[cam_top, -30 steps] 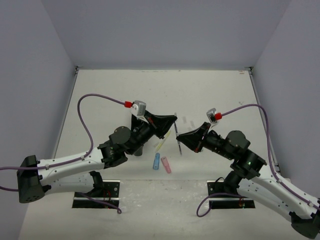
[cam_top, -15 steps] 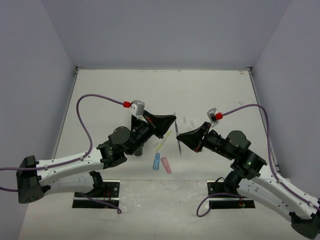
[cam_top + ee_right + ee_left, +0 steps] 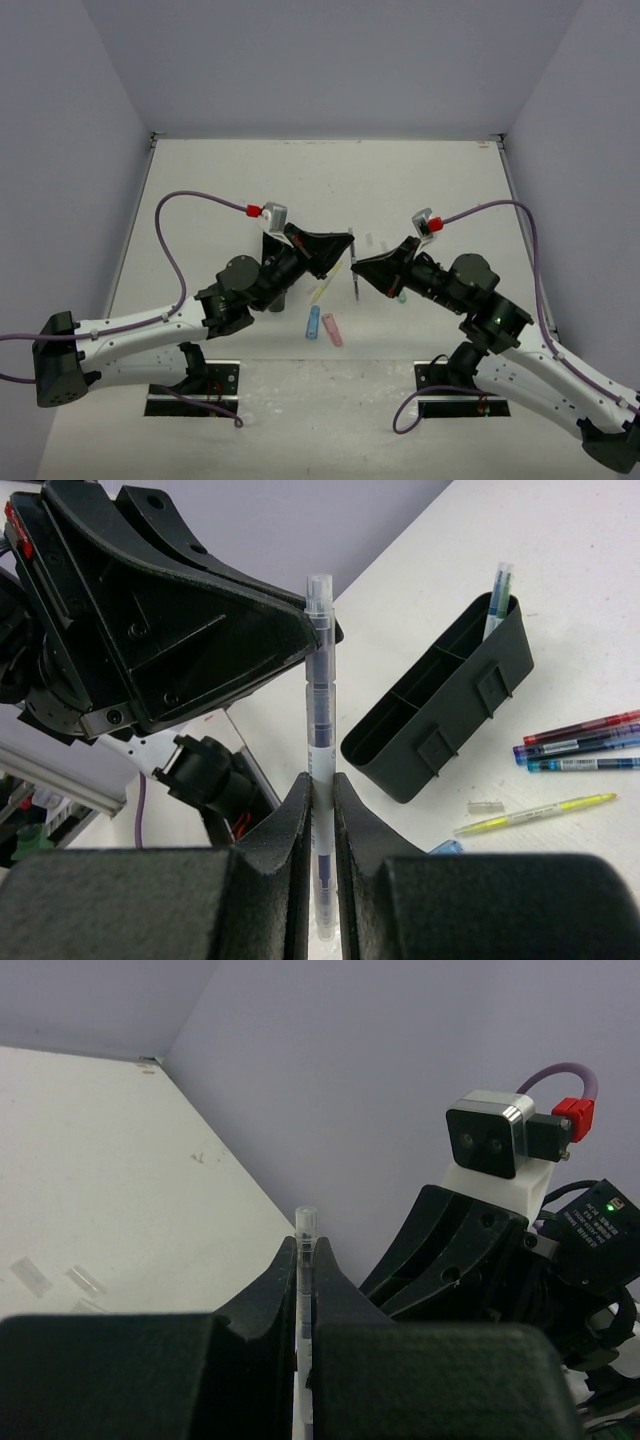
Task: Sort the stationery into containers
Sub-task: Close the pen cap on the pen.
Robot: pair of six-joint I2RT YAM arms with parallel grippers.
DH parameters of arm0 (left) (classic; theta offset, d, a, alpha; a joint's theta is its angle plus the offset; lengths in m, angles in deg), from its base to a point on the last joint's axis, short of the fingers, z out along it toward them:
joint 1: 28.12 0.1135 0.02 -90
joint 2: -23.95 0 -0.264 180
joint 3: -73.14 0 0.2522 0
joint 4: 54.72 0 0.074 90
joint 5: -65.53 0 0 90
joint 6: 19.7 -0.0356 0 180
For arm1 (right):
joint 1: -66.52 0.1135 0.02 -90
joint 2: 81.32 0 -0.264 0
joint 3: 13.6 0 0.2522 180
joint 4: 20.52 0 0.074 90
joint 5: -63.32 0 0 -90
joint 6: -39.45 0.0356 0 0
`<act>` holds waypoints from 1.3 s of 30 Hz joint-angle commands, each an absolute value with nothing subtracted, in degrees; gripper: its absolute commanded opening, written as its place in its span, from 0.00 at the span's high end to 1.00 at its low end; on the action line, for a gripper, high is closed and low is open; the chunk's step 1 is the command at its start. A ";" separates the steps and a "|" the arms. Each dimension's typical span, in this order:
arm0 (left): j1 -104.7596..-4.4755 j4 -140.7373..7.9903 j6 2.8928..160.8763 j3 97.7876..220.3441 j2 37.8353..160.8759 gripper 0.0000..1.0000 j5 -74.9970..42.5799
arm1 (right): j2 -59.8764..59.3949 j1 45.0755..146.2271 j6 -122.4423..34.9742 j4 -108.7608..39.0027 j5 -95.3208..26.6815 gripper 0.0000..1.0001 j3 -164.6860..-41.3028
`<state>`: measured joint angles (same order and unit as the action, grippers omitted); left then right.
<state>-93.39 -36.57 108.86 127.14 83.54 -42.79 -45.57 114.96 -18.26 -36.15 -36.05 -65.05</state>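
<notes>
A thin pen with a clear cap and dark blue barrel (image 3: 320, 670) stands upright above the table, held from both sides. My left gripper (image 3: 348, 240) is shut on it just below the cap (image 3: 306, 1222). My right gripper (image 3: 320, 780) is shut on its middle and faces the left one (image 3: 358, 268). The black containers (image 3: 440, 715) lie behind on the table with one pen (image 3: 497, 595) standing in the end compartment. In the top view my left arm mostly hides them.
Red (image 3: 590, 725), purple (image 3: 575, 742) and blue (image 3: 590, 764) pens lie beside the organiser, with a yellow-green pen (image 3: 320, 290) nearer. Chunky blue (image 3: 313, 323), pink (image 3: 332, 330) and green (image 3: 402, 296) pieces lie near the front edge. Clear caps (image 3: 30, 1275) lie farther out.
My right arm has shifted slightly away from me and to the left, uncovering the green piece. The pen and left gripper have barely moved.
</notes>
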 commanded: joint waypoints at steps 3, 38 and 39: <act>-93.33 -33.95 111.00 124.23 82.82 1.00 -40.94 | -44.91 115.11 -20.86 -32.79 -30.94 1.00 -72.28; -93.33 -34.38 98.36 129.49 78.85 1.00 -27.37 | -37.74 115.20 -25.78 -29.03 -49.97 0.77 -71.12; -93.33 -34.59 98.40 129.62 78.97 1.00 -27.37 | -37.58 115.16 -25.82 -29.07 -50.18 0.84 -71.28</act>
